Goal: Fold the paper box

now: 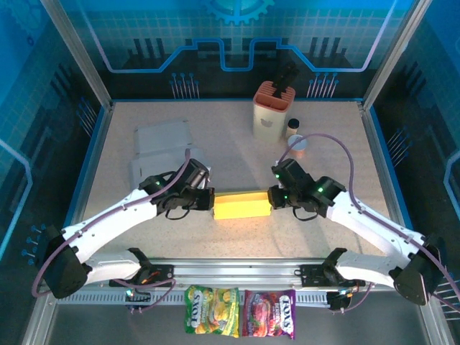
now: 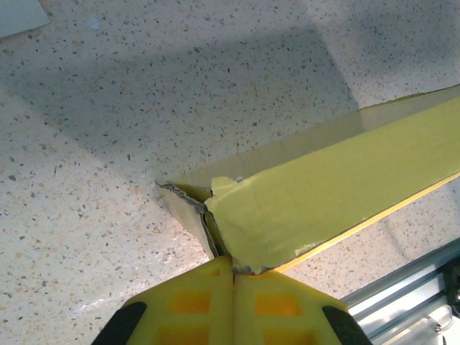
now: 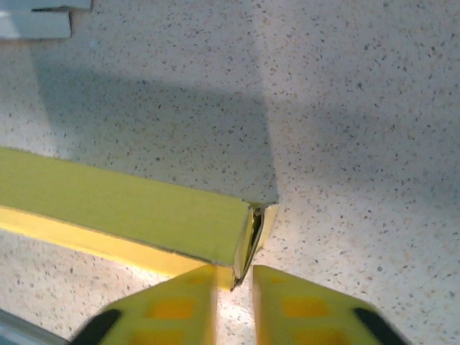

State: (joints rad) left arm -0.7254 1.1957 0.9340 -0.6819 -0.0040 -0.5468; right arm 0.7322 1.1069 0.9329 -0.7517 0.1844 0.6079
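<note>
At mid-surface (image 1: pixel 237 162), left hand (image 1: pixel 208 200) clenched tight against the crumpled left end of the yellow box (image 1: pixel 241 205); can't tell if it pinches the flap. Box lies folded up, lengthwise between both hands. Right hand (image 1: pixel 274 197) slightly parted at the right end flap.

White arms (image 1: pixel 108 215), black joints (image 1: pixel 61 269), purple cables (image 1: pixel 338 140), yellow jaws.

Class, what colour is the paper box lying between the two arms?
Yellow paper box; clearest in left wrist view.
</note>
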